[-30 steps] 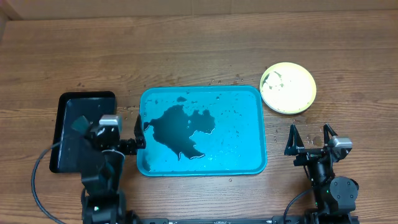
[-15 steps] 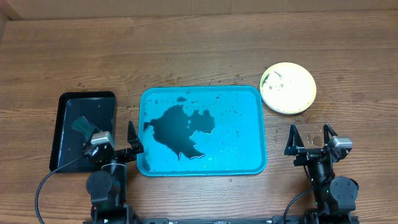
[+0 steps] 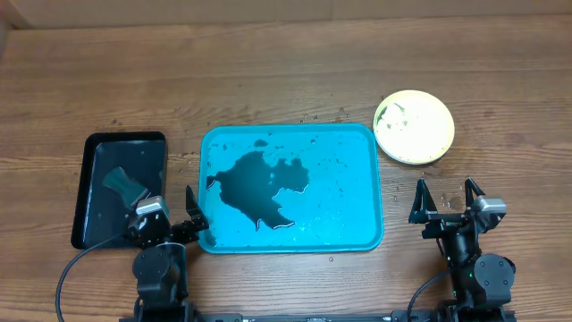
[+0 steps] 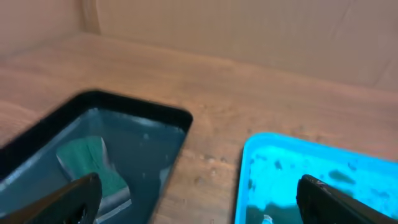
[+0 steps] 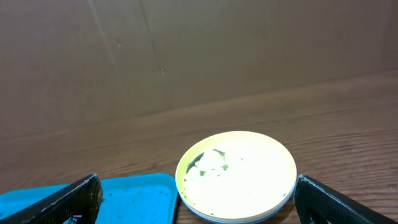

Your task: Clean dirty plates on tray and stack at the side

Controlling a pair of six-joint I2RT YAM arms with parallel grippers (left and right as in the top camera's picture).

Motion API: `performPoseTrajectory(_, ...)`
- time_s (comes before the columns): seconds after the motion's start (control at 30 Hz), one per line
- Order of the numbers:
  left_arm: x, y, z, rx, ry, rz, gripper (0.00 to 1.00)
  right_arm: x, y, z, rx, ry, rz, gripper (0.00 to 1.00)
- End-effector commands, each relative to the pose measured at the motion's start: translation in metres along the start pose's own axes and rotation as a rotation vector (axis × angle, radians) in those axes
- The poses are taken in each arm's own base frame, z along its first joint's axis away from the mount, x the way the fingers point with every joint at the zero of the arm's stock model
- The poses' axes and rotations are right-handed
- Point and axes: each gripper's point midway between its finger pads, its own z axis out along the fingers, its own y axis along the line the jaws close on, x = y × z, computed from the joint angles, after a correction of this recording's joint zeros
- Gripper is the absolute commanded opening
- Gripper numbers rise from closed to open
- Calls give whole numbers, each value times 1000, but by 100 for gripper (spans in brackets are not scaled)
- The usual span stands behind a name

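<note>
A stack of plates point(image 3: 414, 126) with a yellow-green rim on top sits on the table right of the blue tray point(image 3: 357, 228). The top plate has dark smears at its left side. A light blue rim shows under it in the right wrist view point(image 5: 236, 176). The tray holds a dark puddle and no plates; its corner shows in the right wrist view point(image 5: 137, 193) and the left wrist view point(image 4: 298, 174). My left gripper point(image 3: 174, 217) is open and empty at the tray's front-left corner. My right gripper point(image 3: 445, 199) is open and empty, in front of the stack.
A smaller black tray point(image 3: 89, 179) stands left of the blue tray with a green sponge point(image 3: 123, 183) in it, also in the left wrist view point(image 4: 87, 165). Water droplets dot the wood round the blue tray. A cardboard wall stands behind the table.
My left arm has drawn back toward the front edge, away from the black tray, leaving the sponge in it. The right arm and the plates have not moved.
</note>
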Motion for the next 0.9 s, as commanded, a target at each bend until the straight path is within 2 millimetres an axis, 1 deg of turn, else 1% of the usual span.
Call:
performPoseTrajectory(0.0,-14,1,-5,-9,-70,12,100,1,-2,0,7,-7,-7,100)
performPoseTrajectory(0.17,-22,-19,-10,90,-110,114,100,1,-2,0,6,-7,-7,100)
performPoseTrajectory(0.23,-25,-24,-12,112,-126,123,100,1,-2,0,7,-7,-7,100)
performPoseTrajectory(0.3,-24,-27,-13,123,-123,127,100,1,-2,0,6,-7,-7,100)
performPoseTrajectory(0.47,-24,-29,-13,133,-123,132,100,1,-2,0,7,-7,-7,100)
performPoseTrajectory(0.63,-23,-35,-14,167,-121,179,100,1,-2,0,7,-7,-7,100)
performPoseTrajectory(0.87,-23,-33,-13,155,-122,178,100,1,-2,0,6,-7,-7,100)
